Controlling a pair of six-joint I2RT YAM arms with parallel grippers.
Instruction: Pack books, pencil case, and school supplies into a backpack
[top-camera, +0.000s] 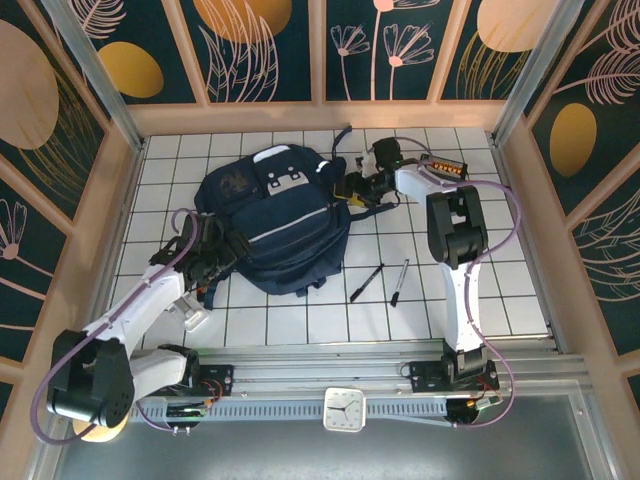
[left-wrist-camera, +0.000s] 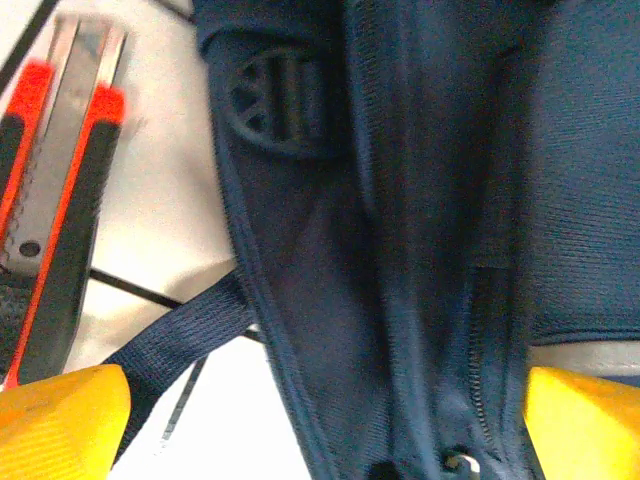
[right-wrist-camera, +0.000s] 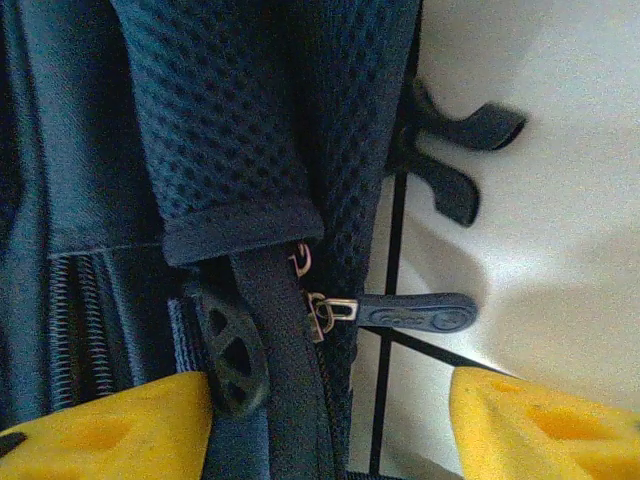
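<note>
Fingers of left gripper stand wide apart at the near-left edge of the backpack, fabric between, nothing clamped. Two pens lie on open tiles to its right. Farther back, right gripper also apart, straddling zipper pull.

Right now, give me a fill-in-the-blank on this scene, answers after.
___ pens lie on the table beside the backpack. In the top view they lie to the backpack's ___. A dark zipper pull shows just beyond the fingers in the ___ wrist view. The left gripper and right gripper have ___ fingers.
Missing: two; right; right; yellow.
</note>
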